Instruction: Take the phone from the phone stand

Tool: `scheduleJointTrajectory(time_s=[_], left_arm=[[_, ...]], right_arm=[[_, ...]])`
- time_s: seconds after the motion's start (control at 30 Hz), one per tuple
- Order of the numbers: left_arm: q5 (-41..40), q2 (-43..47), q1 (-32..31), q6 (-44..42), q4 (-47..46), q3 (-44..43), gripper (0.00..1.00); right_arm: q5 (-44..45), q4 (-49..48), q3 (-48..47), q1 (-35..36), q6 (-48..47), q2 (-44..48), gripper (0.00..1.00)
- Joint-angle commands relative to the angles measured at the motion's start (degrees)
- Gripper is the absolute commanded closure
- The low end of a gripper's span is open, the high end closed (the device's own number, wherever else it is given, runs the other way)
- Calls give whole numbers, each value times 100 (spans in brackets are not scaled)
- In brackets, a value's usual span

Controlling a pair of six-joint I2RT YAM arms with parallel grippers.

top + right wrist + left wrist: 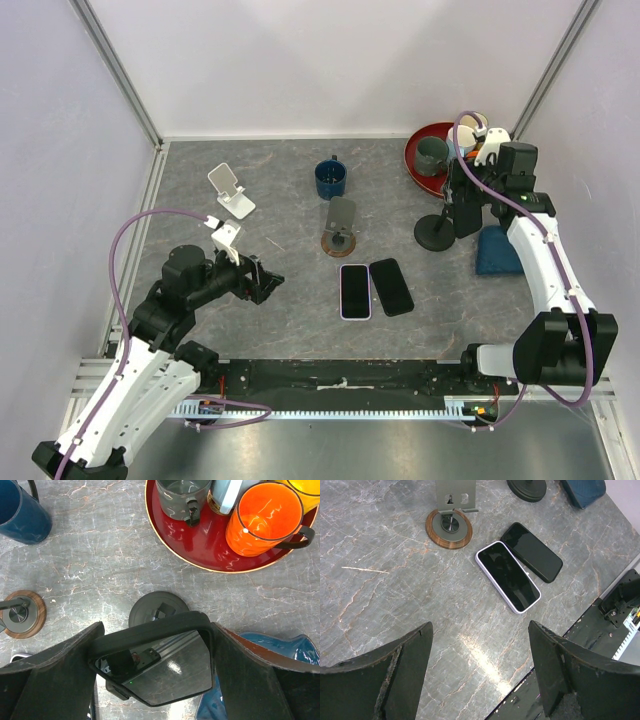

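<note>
Boxed in behind the black stand by the red tray, blue dish right, bare tabletop left.

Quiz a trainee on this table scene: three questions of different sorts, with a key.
1. True or false: the wooden stand holds a phone.
2. How many phones lie flat on the table?
3. The right fingers flank: A) the blue mug; B) the phone on the black stand; C) the orange mug.
Key: 1 false; 2 two: the white-edged phone and the black phone; 3 B.
</note>
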State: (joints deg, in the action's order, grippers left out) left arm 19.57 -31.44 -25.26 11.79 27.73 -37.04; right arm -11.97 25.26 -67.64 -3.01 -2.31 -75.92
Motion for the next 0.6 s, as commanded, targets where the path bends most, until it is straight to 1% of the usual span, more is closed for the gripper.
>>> scheduleJointTrajectory(time_s=[0.0,0.03,0.1,0.13,0.2,0.23,0.3,0.33,0.5,0.57], left_arm=[[99,33,-32,-239,-153,65,16],[99,33,-32,-247,-145,74,16],[99,24,-41,-239,-153,74,16],[99,24,-32,-239,-145,65,16],[99,6,-32,-239,-153,65,16],[99,15,-32,-230,-145,74,16],[99,-11,-32,-239,-153,74,16],[99,-2,-32,-230,-153,65,16],[91,-29,-32,-230,-171,65,16],[91,-29,-32,-239,-162,74,16]], right_arm=[[-332,-82,58,19,55,139,15],[-367,-91,49,19,64,156,18],[-368,-100,40,19,55,244,23],[-359,-108,31,19,72,279,28],[-368,-135,23,28,99,385,34],[-376,-170,40,19,116,428,40],[-368,-214,49,45,125,587,47],[-342,-240,49,46,125,657,53],[-236,-258,-100,212,134,903,65],[-236,-249,-215,265,151,974,67]])
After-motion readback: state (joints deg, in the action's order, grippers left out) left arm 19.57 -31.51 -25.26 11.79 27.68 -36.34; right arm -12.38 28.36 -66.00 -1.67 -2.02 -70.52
